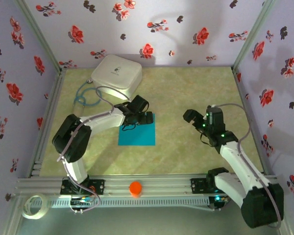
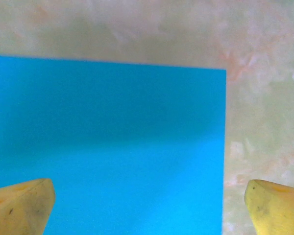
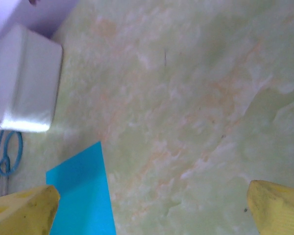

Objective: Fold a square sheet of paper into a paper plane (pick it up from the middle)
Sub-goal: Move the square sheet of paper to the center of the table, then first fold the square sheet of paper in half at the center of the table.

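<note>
White rounded box (image 1: 116,72) stands on the table (image 1: 186,88). A blue cable loop (image 1: 82,96) lies just beside the box. An orange round object (image 1: 135,188) sits well nearer, on the front rail.

Square sheet of paper (image 1: 137,133) lies flat near the box, on its near side.

Left gripper (image 1: 139,112) hangs over the sheet's box-side edge, jaws wide apart. One yellow finger (image 2: 22,208) is above paper, the other above bare table.

Right gripper (image 1: 198,128) is spread and empty, well right of the box.

The left arm hides part of that edge. Contact with the paper cannot be judged.
</note>
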Action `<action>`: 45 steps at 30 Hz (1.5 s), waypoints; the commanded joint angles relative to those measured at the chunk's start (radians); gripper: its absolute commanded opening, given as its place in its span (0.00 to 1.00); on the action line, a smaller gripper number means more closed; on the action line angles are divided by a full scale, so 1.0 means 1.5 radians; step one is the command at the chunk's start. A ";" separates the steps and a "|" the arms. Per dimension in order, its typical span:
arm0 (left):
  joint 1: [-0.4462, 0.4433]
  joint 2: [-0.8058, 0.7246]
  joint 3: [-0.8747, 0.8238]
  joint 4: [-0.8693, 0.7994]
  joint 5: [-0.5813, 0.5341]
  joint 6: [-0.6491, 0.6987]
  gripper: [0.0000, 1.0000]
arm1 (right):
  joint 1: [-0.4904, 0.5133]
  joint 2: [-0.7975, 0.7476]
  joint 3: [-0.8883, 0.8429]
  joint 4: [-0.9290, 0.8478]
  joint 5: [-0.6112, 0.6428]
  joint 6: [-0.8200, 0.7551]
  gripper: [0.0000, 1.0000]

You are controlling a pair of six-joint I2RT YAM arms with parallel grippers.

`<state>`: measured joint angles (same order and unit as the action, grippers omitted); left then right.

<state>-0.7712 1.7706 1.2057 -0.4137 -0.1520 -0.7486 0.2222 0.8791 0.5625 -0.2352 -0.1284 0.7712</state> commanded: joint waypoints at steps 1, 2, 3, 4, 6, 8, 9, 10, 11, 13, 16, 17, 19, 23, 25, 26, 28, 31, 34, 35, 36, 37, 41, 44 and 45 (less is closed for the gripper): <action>0.009 -0.041 0.014 -0.063 -0.078 0.099 1.00 | -0.020 -0.050 -0.007 0.021 0.002 0.025 0.99; 0.016 -0.045 0.014 -0.068 -0.077 0.096 1.00 | -0.029 -0.056 -0.018 0.040 -0.022 0.041 0.99; 0.027 -0.048 0.012 -0.069 -0.065 0.091 1.00 | -0.034 -0.063 -0.034 0.061 -0.031 0.063 0.99; 0.036 -0.051 0.007 -0.063 -0.046 0.091 1.00 | -0.036 -0.064 -0.051 0.083 -0.035 0.079 0.99; 0.049 -0.054 -0.002 -0.049 -0.004 0.093 1.00 | -0.039 -0.058 -0.068 0.115 -0.060 0.084 0.99; 0.060 -0.052 -0.001 -0.050 0.044 0.096 1.00 | -0.039 -0.038 -0.067 0.114 -0.084 0.078 0.99; 0.064 -0.048 0.001 -0.058 0.061 0.093 1.00 | -0.038 -0.026 -0.064 0.111 -0.098 0.074 0.99; 0.068 -0.042 0.005 -0.068 0.066 0.085 1.00 | -0.038 -0.015 -0.064 0.115 -0.112 0.068 0.99; 0.073 -0.033 0.010 -0.076 0.081 0.082 1.00 | -0.038 -0.007 -0.063 0.117 -0.126 0.065 0.99; 0.075 -0.005 0.039 -0.115 0.093 0.081 0.99 | -0.034 0.004 -0.060 0.118 -0.149 0.061 0.99; 0.071 0.020 0.066 -0.152 0.085 0.080 0.98 | -0.023 0.011 -0.061 0.118 -0.158 0.047 0.99; 0.071 0.026 0.073 -0.162 0.082 0.076 0.97 | -0.020 0.014 -0.059 0.113 -0.158 0.045 0.99; 0.071 0.042 0.088 -0.182 0.080 0.074 0.94 | -0.015 0.022 -0.050 0.099 -0.156 0.039 0.99; 0.063 0.080 0.126 -0.222 0.083 0.078 0.94 | -0.010 0.038 -0.041 0.078 -0.137 0.034 0.99; 0.058 0.096 0.140 -0.235 0.082 0.080 0.93 | -0.009 0.048 -0.040 0.078 -0.136 0.035 0.99; 0.056 0.103 0.145 -0.240 0.083 0.079 0.93 | -0.008 0.052 -0.038 0.075 -0.136 0.035 0.99; 0.053 0.113 0.156 -0.250 0.084 0.083 0.93 | -0.005 0.064 -0.033 0.069 -0.135 0.035 0.99; 0.051 0.134 0.180 -0.278 0.083 0.089 0.93 | -0.003 0.078 -0.023 0.048 -0.129 0.032 0.99; 0.050 0.155 0.202 -0.299 0.087 0.090 0.97 | -0.002 0.085 -0.016 0.034 -0.126 0.028 0.99; 0.049 0.160 0.209 -0.303 0.088 0.089 0.97 | -0.001 0.087 -0.014 0.029 -0.126 0.028 0.99; 0.047 0.166 0.215 -0.308 0.089 0.091 0.97 | -0.001 0.088 -0.013 0.026 -0.126 0.025 0.99; 0.046 0.173 0.221 -0.315 0.088 0.093 0.98 | 0.000 0.088 -0.013 0.025 -0.126 0.023 0.99; 0.045 0.197 0.244 -0.332 0.087 0.097 0.99 | -0.001 0.093 -0.010 0.019 -0.121 0.023 0.99; 0.043 0.203 0.250 -0.332 0.096 0.090 1.00 | 0.001 0.097 -0.006 0.014 -0.120 0.023 0.99; 0.043 0.206 0.252 -0.332 0.095 0.089 1.00 | 0.000 0.099 -0.006 0.014 -0.121 0.023 0.99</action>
<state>-0.6975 2.0563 1.5517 -0.8646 -0.0246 -0.6209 0.2165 1.0199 0.5205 -0.1864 -0.3275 0.8265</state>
